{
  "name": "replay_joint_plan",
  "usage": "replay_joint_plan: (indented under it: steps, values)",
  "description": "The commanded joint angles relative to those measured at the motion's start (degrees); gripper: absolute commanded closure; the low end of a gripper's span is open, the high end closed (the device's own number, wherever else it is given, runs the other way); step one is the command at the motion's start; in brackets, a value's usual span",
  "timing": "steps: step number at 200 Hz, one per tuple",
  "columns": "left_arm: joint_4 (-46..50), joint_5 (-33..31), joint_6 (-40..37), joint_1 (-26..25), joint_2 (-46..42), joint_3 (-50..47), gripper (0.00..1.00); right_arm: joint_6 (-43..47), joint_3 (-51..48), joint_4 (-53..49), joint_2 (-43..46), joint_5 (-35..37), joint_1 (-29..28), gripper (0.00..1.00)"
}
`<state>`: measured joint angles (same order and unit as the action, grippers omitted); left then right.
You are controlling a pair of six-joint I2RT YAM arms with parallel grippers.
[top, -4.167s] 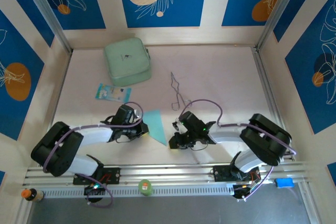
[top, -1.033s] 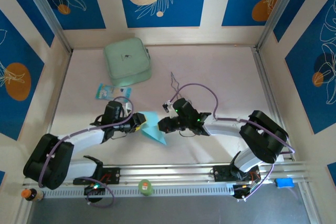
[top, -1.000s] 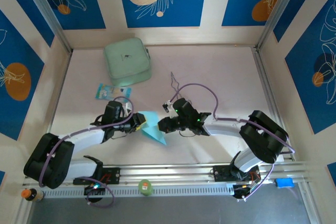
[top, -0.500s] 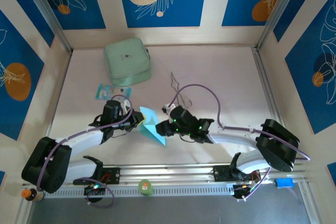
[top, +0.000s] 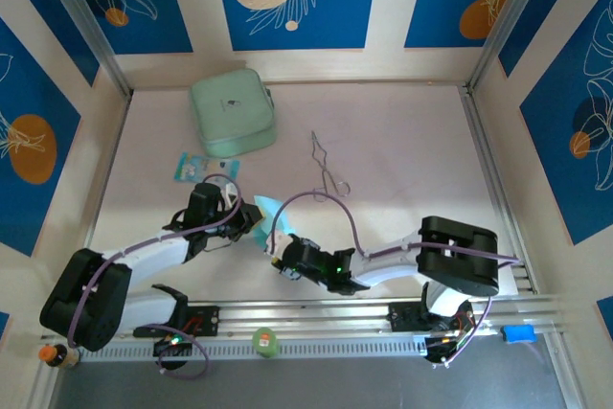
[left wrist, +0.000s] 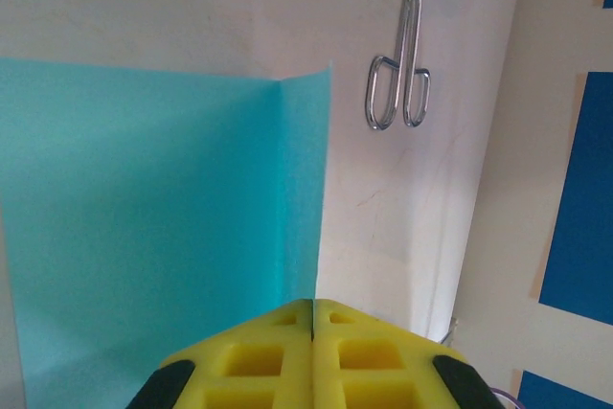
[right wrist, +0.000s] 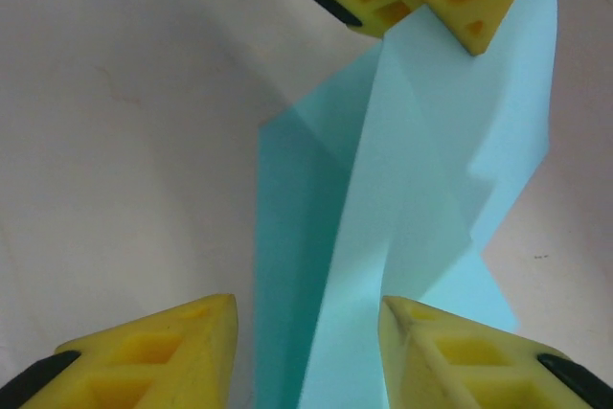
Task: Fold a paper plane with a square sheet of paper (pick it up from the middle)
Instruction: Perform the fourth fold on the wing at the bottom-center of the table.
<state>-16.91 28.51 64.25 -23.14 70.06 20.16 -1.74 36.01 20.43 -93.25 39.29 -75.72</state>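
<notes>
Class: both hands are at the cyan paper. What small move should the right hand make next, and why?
Probably close the right hand: its open fingers straddle one end of the cyan paper, while the left hand is shut on the other end.

We log: left arm (top: 153,254), right arm (top: 393,263): white shells, black joint housings, lilac cables (top: 321,195) looped outside. Left gripper (left wrist: 313,306), right gripper (right wrist: 306,306): yellow moulded fingers (left wrist: 259,363), square recesses, black backing.

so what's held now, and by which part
The left claw pinches the folded cyan paper by one edge; the right claw is open astride its other end.
</notes>
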Motion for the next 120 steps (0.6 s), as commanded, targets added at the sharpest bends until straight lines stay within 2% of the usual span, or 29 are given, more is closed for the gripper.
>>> replay_joint_plan:
  steps: [1, 54, 120]
  values:
    - [0.6, 1.5, 0.4, 0.3, 0.4, 1.1, 0.94, 3.5, 1.6, 3.2, -1.3, 5.9, -0.6, 0.59]
    - [1.1, 1.7, 0.4, 0.2, 0.5, 0.9, 0.91, 1.5, 2.1, 1.5, -2.6, 6.5, -0.6, 0.71]
    - [2.0, 1.8, 0.2, 0.0, 0.7, 1.3, 0.81, -0.9, 1.2, 0.7, -2.0, 5.1, 0.2, 0.78]
